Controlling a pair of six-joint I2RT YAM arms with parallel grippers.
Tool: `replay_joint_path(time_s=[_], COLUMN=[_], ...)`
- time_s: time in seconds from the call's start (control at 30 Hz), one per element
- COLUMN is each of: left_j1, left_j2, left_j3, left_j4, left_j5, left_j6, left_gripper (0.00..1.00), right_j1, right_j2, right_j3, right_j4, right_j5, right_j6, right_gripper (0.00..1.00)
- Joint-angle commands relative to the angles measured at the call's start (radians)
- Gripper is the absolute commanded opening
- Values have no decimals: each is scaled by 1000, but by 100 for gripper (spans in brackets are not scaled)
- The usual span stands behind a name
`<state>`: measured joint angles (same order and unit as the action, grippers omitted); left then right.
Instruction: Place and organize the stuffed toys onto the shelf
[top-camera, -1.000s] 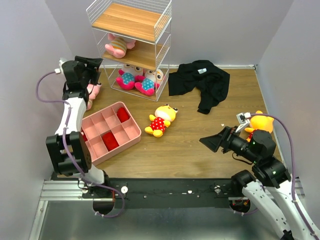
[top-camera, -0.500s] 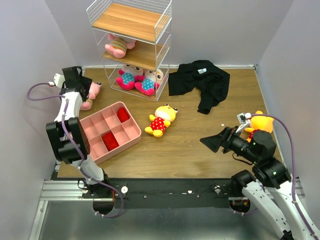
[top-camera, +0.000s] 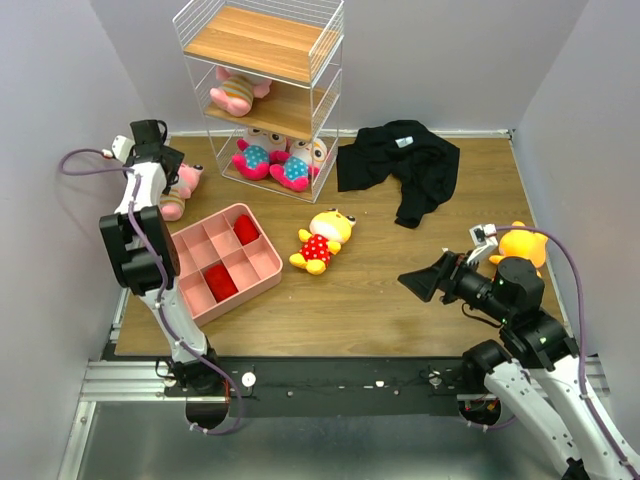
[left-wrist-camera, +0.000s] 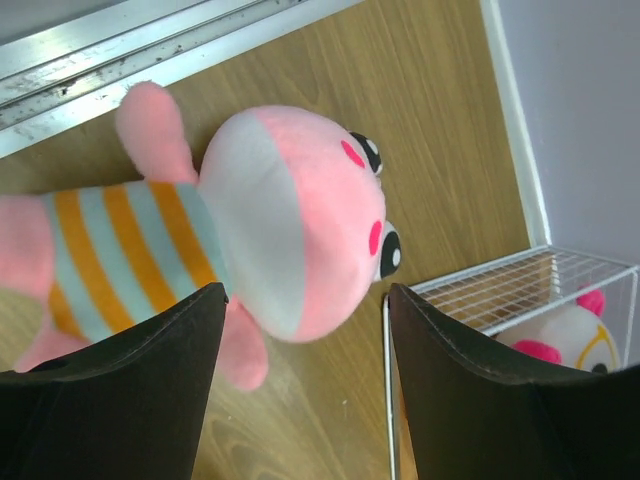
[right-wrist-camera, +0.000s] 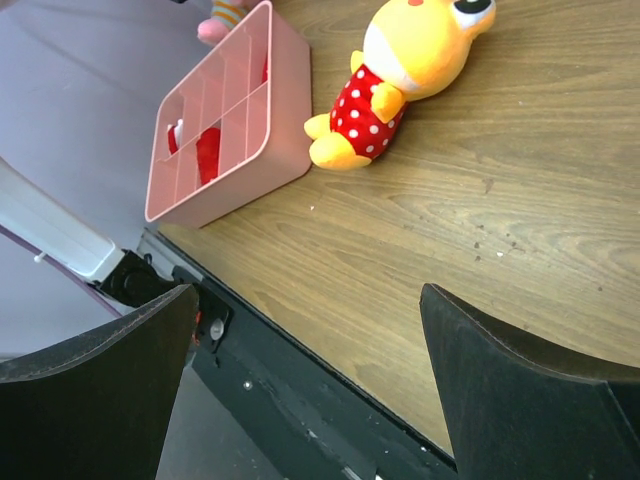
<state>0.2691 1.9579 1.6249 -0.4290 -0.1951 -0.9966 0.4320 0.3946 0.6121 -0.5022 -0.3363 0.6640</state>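
Left wrist view only: face of the pink plush doll in an orange-striped shirt, lying beside the white wire-mesh shelf. The top view half hides it behind the arm.
Left gripper: jaws spread, empty, over that doll.
Right gripper: jaws spread, empty.
Yellow plush doll in a red polka-dot outfit: on the wood, near the pink plastic compartment tray.
Black cloth garment: right of the shelf.

Pale lilac walls around a wood-grain tabletop

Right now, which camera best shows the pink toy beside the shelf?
Left wrist: the pink toy fills it, face and stripes clear. The top view shows it small beside the left arm; the right wrist, just a sliver.
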Motion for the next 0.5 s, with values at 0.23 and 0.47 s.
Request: replay_joint_path(time_s=[0.23, 0.47], left_j1=[9, 10], left_j2=[90, -51], left_j3=[-14, 33], left_j4=[33, 13], left_j5=[14, 26], left_j6=[50, 139], left_gripper=[34, 0], right_j1=[2, 2], right_j2=[23, 4], right_j3=[-12, -5], right_j4=[17, 17], right_j5=[46, 33], right_j6=[-29, -4], right_gripper=[100, 100])
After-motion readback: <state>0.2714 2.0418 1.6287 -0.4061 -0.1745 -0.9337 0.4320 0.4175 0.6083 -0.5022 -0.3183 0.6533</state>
